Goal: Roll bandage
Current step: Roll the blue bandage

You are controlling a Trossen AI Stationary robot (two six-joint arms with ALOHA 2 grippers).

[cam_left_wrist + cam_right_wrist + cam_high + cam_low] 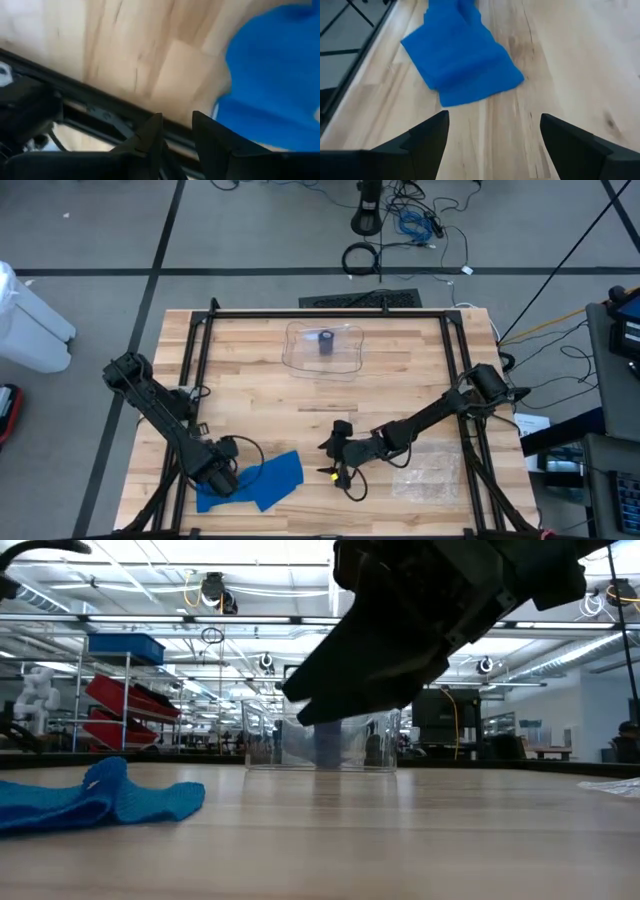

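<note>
Two grippers sit low near the tabletop's front edge: my left gripper (222, 477), jaws nearly together and empty, hovers near the blue bandage (262, 480) by the front-left corner; my right gripper (337, 458) hovers mid-front, jaws spread.

I'm seeing even, bright overhead light on the table (400, 380). My left wrist view is blurring; ceiling lamps (120, 610) are glaring.

The left gripper (222, 477) is held low with fingers nearly closed, while the right gripper (335, 460) is spread wide, empty.
</note>
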